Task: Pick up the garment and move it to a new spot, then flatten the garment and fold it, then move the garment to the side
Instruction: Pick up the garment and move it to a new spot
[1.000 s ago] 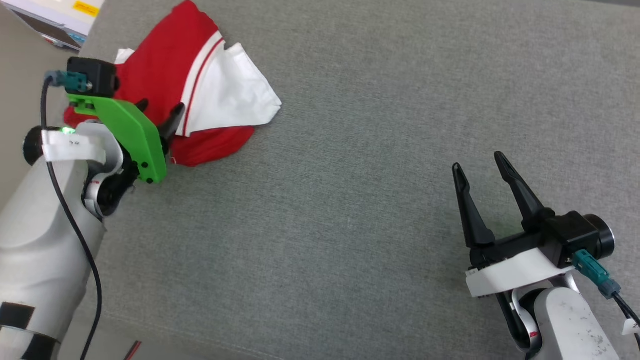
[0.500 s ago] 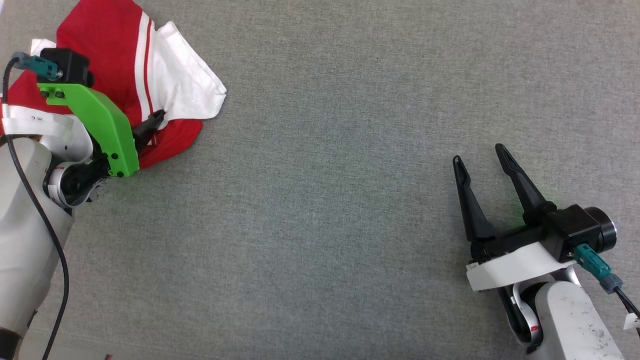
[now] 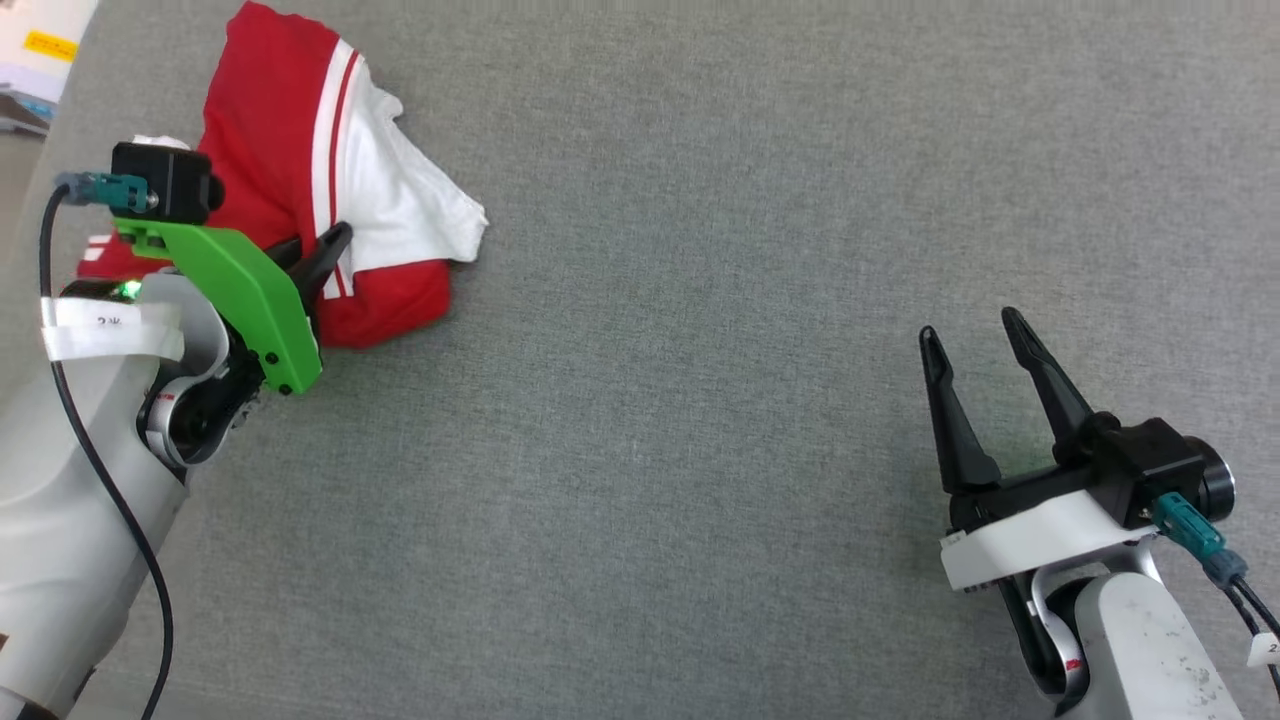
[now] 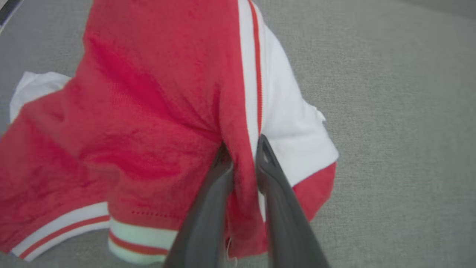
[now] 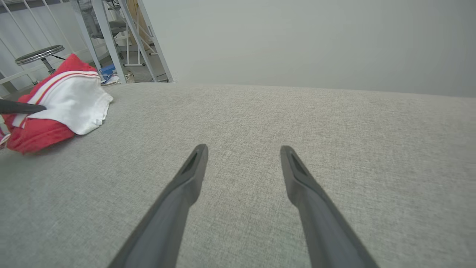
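The garment, a red shirt with white sleeves and striped trim, lies bunched at the far left of the grey table. My left gripper sits at its near edge, shut on a pinched ridge of red cloth. In the left wrist view the two fingers squeeze that fold of the garment next to the striped seam, at my left gripper. My right gripper hovers open at the lower right, far from the cloth, with nothing between its fingers. In the right wrist view my right gripper points across the table, the garment at far left.
Papers or boxes lie off the table's upper-left corner. Past the table's far edge in the right wrist view stand a stool and metal frame legs. Grey cloth surface spreads between the two arms.
My left gripper has closed from wide open onto a fold of the garment. The head camera has shifted. The right gripper stays open but has moved a little over the table.
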Controlling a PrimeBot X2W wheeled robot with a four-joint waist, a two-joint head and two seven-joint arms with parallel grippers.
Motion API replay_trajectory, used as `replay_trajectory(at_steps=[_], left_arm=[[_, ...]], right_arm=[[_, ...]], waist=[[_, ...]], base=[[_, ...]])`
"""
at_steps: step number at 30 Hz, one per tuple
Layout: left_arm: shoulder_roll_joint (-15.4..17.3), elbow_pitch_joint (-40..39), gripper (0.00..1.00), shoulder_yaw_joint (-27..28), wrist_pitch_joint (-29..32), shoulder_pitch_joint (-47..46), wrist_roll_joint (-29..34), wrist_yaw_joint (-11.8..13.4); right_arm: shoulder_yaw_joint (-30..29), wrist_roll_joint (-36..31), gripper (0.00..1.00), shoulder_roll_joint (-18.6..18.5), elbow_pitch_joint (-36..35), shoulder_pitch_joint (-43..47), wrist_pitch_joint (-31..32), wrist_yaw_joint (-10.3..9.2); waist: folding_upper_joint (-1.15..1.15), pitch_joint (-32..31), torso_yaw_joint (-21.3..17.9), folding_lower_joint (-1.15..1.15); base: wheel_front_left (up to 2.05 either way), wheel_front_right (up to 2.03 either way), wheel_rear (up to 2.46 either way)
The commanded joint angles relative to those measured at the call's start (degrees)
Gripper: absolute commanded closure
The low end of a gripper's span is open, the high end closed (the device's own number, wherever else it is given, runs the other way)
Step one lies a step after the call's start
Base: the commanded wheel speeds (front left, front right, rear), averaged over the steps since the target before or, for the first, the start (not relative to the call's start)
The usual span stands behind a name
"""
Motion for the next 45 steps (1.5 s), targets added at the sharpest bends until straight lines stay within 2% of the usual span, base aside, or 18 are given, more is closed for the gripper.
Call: replay_trajectory(at_steps=[1, 6, 13, 14, 17, 18, 21, 27, 32, 33, 34, 38, 45], left_arm=[[0.7, -1.0, 1.00, -0.4, -1.4, 0.9, -0.1, -0.2], [0.8, -3.5, 1.00, -1.0, -5.1, 2.0, -0.1, -0.1], [-2.7, -7.3, 1.00, -3.2, -7.2, 2.9, 3.0, 3.6], [-5.3, -9.1, 1.00, -5.0, -6.5, 3.6, 3.8, 5.5], [-8.8, -10.4, 1.00, -7.3, -5.7, 4.6, 4.8, 7.5], [-12.5, -10.5, 1.00, -9.4, -5.3, 5.6, 5.5, 9.3], [-16.8, -8.8, 1.00, -12.1, -4.7, 6.6, 6.6, 11.0], [-25.7, -1.6, 1.00, -16.0, -5.0, 6.5, 8.0, 12.1], [-30.5, 5.1, 1.00, -18.0, -5.6, 6.0, 7.8, 11.0], [-30.9, 6.1, 0.62, -18.8, -5.4, 5.9, 8.1, 10.7], [-31.4, 7.3, 0.00, -19.7, -5.2, 5.8, 8.4, 10.4], [-32.3, 11.0, 0.00, -22.3, -5.9, 5.4, 7.9, 8.1], [-32.4, 10.8, 0.00, -22.3, -10.6, 4.6, 6.2, 7.0]], right_arm=[[-0.6, 0.5, 0.00, 0.2, 0.3, 0.9, -0.3, -0.03], [-2.8, 1.2, 0.00, 0.8, 0.9, 2.6, -0.3, -0.03], [-6.0, 1.9, 0.00, 1.4, 0.9, 4.6, -0.3, -0.03], [-7.1, 2.0, 0.00, 1.5, 0.7, 5.2, -0.3, -0.03], [-8.0, 2.0, 0.00, 1.6, 0.4, 5.6, -0.3, -0.03], [-8.5, 2.1, 0.00, 1.6, 0.2, 6.1, -0.3, -0.03], [-8.9, 2.2, 0.00, 1.6, 0.1, 6.4, -0.3, -0.03], [-8.1, 2.7, 0.00, 1.6, 0.2, 6.0, -0.3, -0.03], [-7.0, 3.5, 0.00, 1.6, 0.0, 5.7, -0.3, -0.03], [-6.9, 3.6, 0.00, 1.6, 0.0, 5.8, -0.3, -0.03], [-6.9, 3.7, 0.00, 1.6, -0.1, 5.8, -0.3, -0.03], [-7.3, 3.8, 0.00, 1.6, 0.3, 5.9, -0.3, -0.03], [-8.2, 3.0, 0.00, 1.6, 1.7, 6.8, -0.3, -0.03]], waist=[[0.00, -4.4, 0.4, 0.00], [0.00, -8.8, 0.4, 0.00], [0.00, -14.1, -1.5, 0.00], [0.00, -15.5, -2.9, 0.00], [0.00, -16.4, -4.8, 0.00], [0.00, -16.8, -6.9, 0.00], [0.00, -16.7, -9.3, 0.00], [0.00, -15.1, -14.4, 0.00], [0.00, -13.8, -17.5, 0.00], [0.00, -13.6, -17.8, 0.00], [0.00, -13.4, -18.0, 0.00], [0.00, -13.5, -17.4, 0.00], [0.00, -16.7, -13.3, 0.00]], base=[[0.00, 0.00, 0.00], [0.00, 0.00, 0.00], [0.00, 0.00, 0.00], [0.00, 0.00, 0.00], [0.00, 0.00, 0.00], [0.00, 0.00, 0.00], [0.00, 0.00, 0.00], [0.00, 0.00, 0.00], [0.00, 0.00, 0.00], [0.00, 0.00, 0.00], [0.00, 0.00, 0.00], [0.00, 0.00, 0.00], [0.00, 0.00, 0.00]])
